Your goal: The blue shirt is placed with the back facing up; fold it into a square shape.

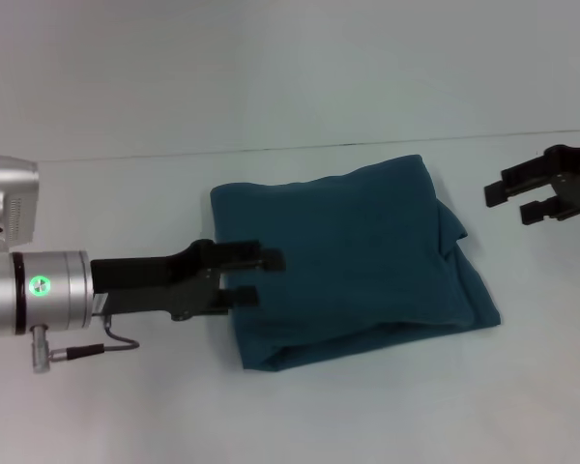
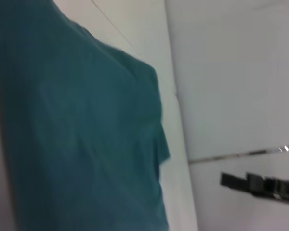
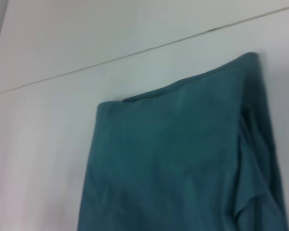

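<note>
The left gripper reaches in from the left side of the desk, its two black fingers spread apart with nothing between them, the tips lying over the left edge of the blue shirt; they do not press on the cloth but hover well above it. The right gripper hangs well apart from the shirt toward the right edge of the desk, its fingers likewise parted and empty; it also shows far off in the left wrist view. The shirt lies near the middle of the white desk, already gathered into a rough, near-square packet of several layers, plain side up, with loose folds and a spare flap spilling out along its right side and a lower layer peeking out along the near edge. It is soft, light, limp cotton by the look of it: it will sag and drape wherever it is lifted, layers may slide on one another, and a pinch of only the top layer would likely undo the fold. A hold is best taken at a corner or along a folded edge, catching all layers at once, probably at the untidy right side that needs tucking. No lettering, brand or label can be read on the shirt; on the left arm only a green lit indicator shows.
</note>
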You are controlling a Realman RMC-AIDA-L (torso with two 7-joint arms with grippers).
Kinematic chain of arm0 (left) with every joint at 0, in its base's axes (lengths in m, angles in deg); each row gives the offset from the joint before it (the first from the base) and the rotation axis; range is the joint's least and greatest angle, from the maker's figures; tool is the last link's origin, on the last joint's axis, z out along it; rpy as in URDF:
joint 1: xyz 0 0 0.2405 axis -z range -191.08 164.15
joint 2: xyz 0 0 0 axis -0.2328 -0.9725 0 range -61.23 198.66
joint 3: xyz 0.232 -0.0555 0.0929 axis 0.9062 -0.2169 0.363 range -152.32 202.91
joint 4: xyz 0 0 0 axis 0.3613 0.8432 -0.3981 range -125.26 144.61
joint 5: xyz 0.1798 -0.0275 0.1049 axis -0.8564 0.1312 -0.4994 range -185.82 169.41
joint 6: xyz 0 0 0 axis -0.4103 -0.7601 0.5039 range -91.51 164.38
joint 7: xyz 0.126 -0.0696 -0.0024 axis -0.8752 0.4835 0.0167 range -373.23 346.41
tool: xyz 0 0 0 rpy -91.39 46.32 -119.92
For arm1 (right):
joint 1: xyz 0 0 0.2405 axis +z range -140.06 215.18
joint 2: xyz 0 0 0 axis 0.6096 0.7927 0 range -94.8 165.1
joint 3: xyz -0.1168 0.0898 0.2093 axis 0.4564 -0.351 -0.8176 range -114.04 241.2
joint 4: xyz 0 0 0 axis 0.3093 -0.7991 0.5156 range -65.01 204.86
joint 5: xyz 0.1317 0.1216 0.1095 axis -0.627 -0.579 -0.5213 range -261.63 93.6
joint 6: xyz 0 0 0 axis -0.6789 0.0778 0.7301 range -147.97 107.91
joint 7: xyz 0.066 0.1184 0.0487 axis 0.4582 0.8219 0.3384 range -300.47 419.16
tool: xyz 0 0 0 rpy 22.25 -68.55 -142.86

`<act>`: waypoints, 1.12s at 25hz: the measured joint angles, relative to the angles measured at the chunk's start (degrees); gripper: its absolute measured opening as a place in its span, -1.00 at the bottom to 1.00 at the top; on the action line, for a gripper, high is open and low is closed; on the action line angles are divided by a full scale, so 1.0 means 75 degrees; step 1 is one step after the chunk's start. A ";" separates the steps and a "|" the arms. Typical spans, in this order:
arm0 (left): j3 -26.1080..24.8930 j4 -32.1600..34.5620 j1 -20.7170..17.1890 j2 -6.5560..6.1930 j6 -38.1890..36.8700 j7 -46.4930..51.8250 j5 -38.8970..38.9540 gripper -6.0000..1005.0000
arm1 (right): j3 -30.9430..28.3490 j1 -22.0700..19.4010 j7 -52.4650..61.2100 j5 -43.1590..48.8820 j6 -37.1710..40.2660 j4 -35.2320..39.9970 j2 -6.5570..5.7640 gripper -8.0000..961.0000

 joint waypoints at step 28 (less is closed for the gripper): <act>0.0801 -0.0519 0.0365 0.0084 0.2663 -0.0113 -0.0973 0.53 | -0.0020 -0.0171 0.0068 0.0013 -0.0020 0.0040 -0.0137 0.55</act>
